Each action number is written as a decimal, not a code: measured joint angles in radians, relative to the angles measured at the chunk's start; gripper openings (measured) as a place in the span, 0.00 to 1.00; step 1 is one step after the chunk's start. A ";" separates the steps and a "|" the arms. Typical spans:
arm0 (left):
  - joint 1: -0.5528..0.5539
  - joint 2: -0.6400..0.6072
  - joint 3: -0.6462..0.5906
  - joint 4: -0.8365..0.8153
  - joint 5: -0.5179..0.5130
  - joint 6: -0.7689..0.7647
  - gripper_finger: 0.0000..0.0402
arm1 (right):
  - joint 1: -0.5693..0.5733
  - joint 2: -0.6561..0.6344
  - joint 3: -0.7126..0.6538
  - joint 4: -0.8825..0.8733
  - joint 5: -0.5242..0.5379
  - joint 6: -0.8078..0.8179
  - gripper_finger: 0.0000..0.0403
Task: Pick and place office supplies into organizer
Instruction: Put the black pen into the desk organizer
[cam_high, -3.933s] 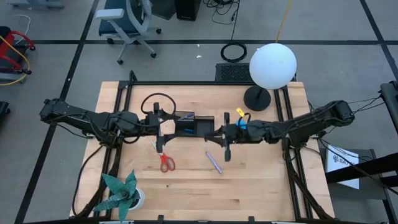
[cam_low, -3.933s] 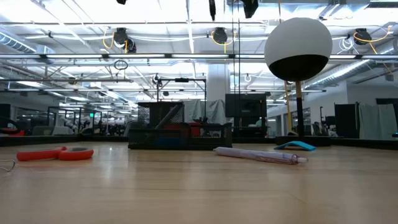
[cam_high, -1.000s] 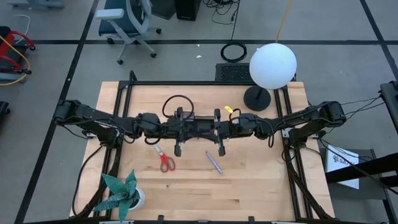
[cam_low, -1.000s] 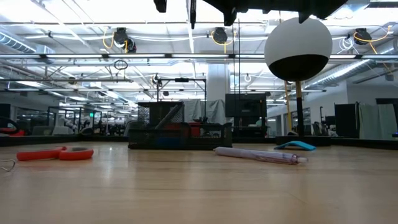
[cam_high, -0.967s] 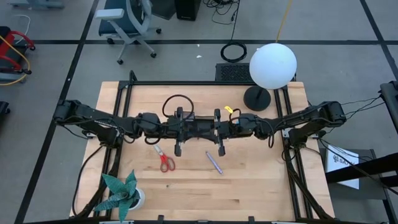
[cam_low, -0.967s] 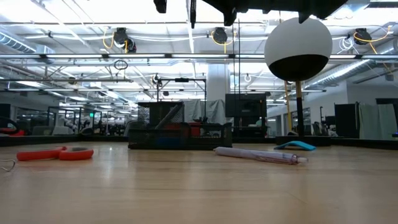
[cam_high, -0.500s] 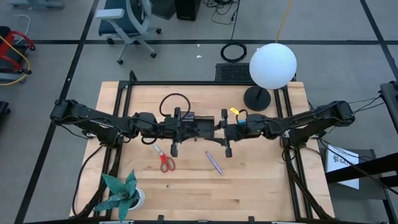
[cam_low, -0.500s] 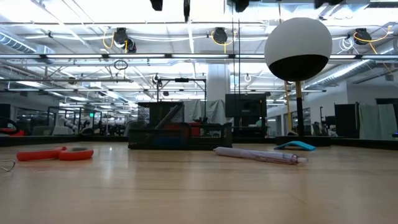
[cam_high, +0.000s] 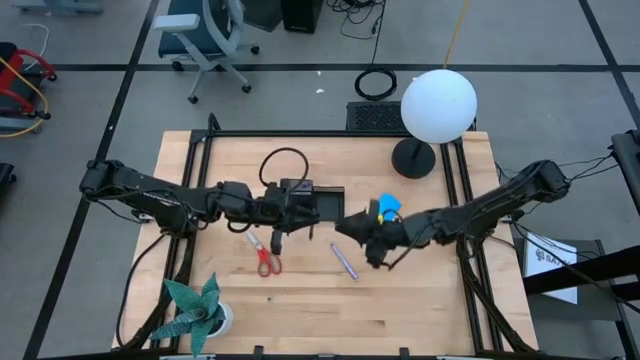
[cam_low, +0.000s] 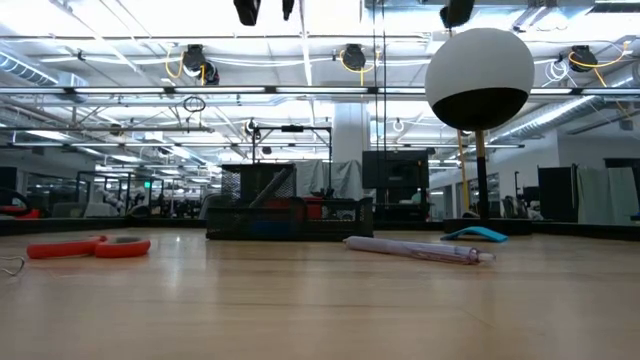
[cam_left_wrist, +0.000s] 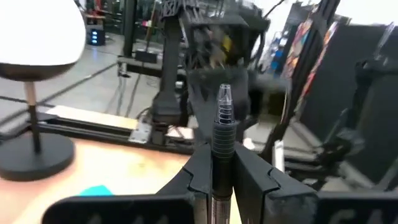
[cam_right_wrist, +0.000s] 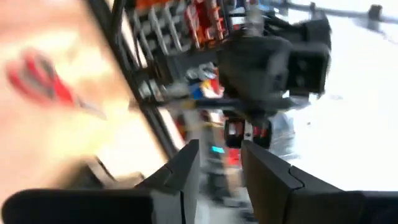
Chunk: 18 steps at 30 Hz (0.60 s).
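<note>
My left end effector clamped on a pen above the organizer, my right end effector parted, empty, at four o'clock of it

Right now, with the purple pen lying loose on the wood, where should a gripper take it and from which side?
Probably at mid-barrel, coming straight down from above. The purple pen lies flat on the table, slanted in the high view, with bare wood all round, so the fingers should close across its narrow width, turned square to that slant. The right gripper, hovering well above it, is the nearer one.
</note>
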<state>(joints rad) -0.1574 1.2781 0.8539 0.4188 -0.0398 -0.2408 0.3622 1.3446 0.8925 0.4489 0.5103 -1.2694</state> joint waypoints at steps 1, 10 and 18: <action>0.001 0.000 0.000 0.003 0.011 -0.023 0.10 | 0.012 0.018 0.000 0.020 0.031 -0.102 0.27; 0.001 0.000 0.000 0.004 0.066 -0.185 0.10 | 0.072 0.260 0.000 0.502 0.281 -1.142 0.23; 0.001 0.000 0.000 0.005 0.066 -0.225 0.10 | 0.080 0.376 0.000 0.623 0.188 -1.311 0.20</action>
<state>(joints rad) -0.1566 1.2781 0.8543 0.4236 0.0263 -0.4661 0.4427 1.7202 0.8925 1.0722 0.6980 -2.5805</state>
